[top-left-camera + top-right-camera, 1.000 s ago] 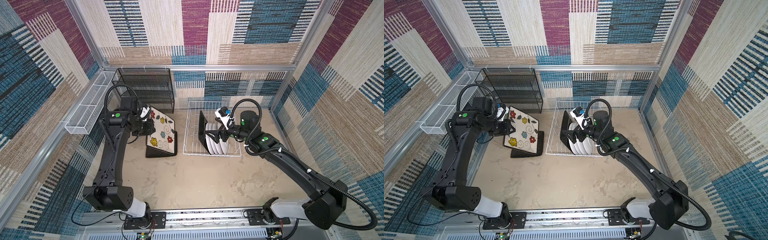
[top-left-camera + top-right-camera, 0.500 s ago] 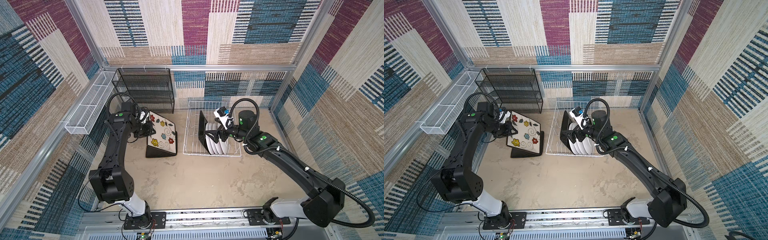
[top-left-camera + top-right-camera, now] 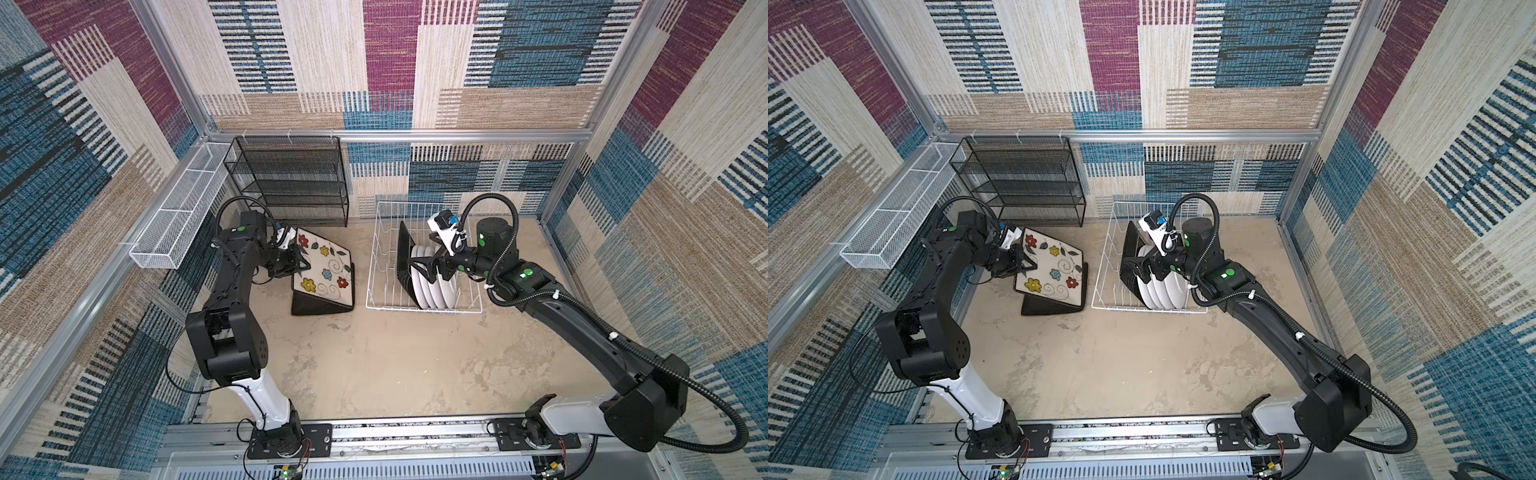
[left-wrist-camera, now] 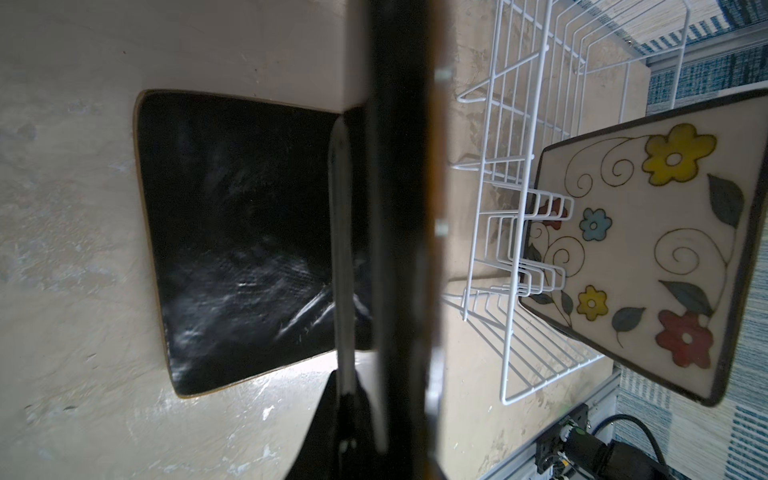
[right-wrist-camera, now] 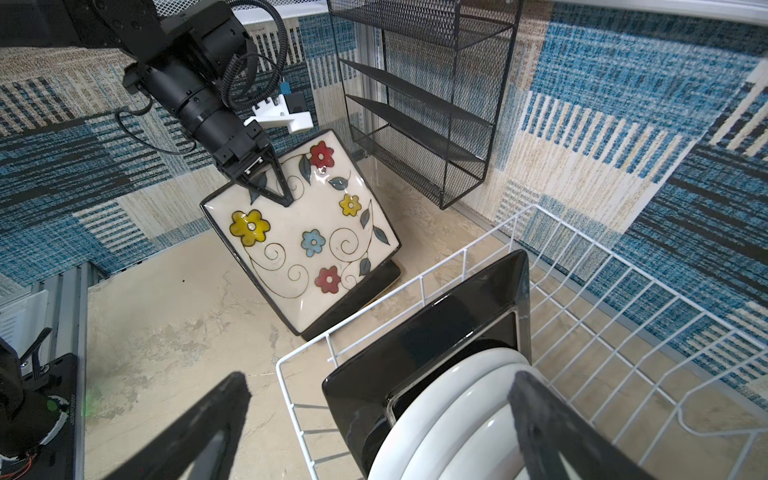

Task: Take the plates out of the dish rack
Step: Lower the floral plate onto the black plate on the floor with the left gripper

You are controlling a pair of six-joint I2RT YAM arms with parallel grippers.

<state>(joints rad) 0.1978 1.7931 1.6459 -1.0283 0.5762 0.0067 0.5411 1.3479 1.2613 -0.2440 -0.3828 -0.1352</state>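
Since one sec. ago the L arm has swung its elbow and brought the flowered square plate [image 3: 324, 268] lower and flatter; the R arm has hardly moved. The left gripper [image 3: 305, 266] is closed tight on one edge of this plate, which hangs tilted just left of the dish rack [image 3: 390, 308], apart from its wires. The plate's low edge is over a second square plate [image 3: 320, 305], which lies black face up on the table [image 3: 395, 365], also left of the rack. Whether the two touch already I cannot tell; in the right wrist view they look very near.

The right gripper [image 3: 427, 267] is opened fully and holds nothing. It stands over the right half of the rack, its jaws on both sides of the top edges of the things inside. These are one more square plate [image 3: 402, 257], standing btw the tines w/ its black back toward the R arm, and to its right a row of round white plates [image 3: 432, 286], abt four as I count.

Progress, by my judgement: less than half. One plate is out and laid, one is nearly laid, and approx. five wait in the rack. Next for L: lower the plate flat and release. For R: close on the square plate and lift it straight up, w/o dragging the round ones.
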